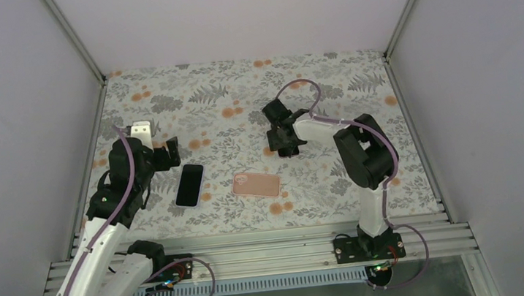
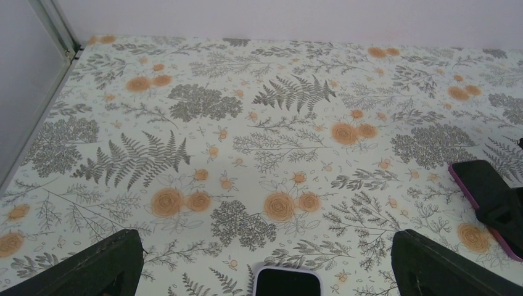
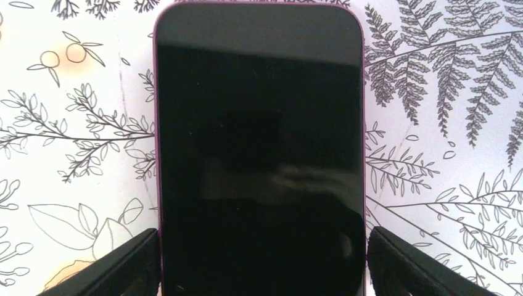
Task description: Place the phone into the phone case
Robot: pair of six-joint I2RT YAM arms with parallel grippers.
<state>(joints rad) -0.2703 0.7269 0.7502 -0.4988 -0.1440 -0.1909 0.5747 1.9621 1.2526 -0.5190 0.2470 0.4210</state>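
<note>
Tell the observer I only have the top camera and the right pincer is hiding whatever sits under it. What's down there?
Observer: In the right wrist view, a pink-rimmed phone lies screen up on the floral table beneath the right pincer.
Operator: Is the pincer around it?
Observer: Yes. The jaws are apart, with one finger on each side of the end nearest that camera.
Operator: And the left pincer by the black phone?
Observer: The left wrist view shows the left pincer wide open. Only that phone's pale-rimmed end shows, at the bottom edge between the fingers.
</note>
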